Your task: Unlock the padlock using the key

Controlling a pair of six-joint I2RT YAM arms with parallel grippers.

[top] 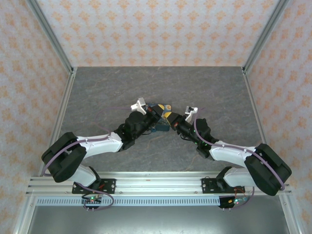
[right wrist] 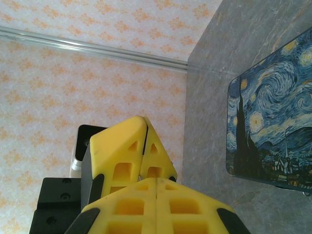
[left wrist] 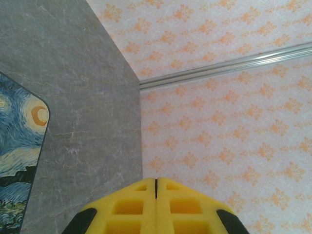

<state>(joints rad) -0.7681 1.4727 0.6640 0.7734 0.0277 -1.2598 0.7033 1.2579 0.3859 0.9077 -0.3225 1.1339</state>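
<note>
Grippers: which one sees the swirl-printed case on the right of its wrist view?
The right gripper: the case lies right of it; for the left gripper, it lies left.

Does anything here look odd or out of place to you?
Nothing spilled or broken. One oddity: the left fingers and right fingers are both shut and crowd together tip to tip, while the swirl-printed case lies flat on the table nearby.

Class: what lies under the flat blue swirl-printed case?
The flat dark blue case with yellow-white swirls lies on the grey marbled tabletop, which shows beside its edges. The patch directly beneath it is covered.
</note>
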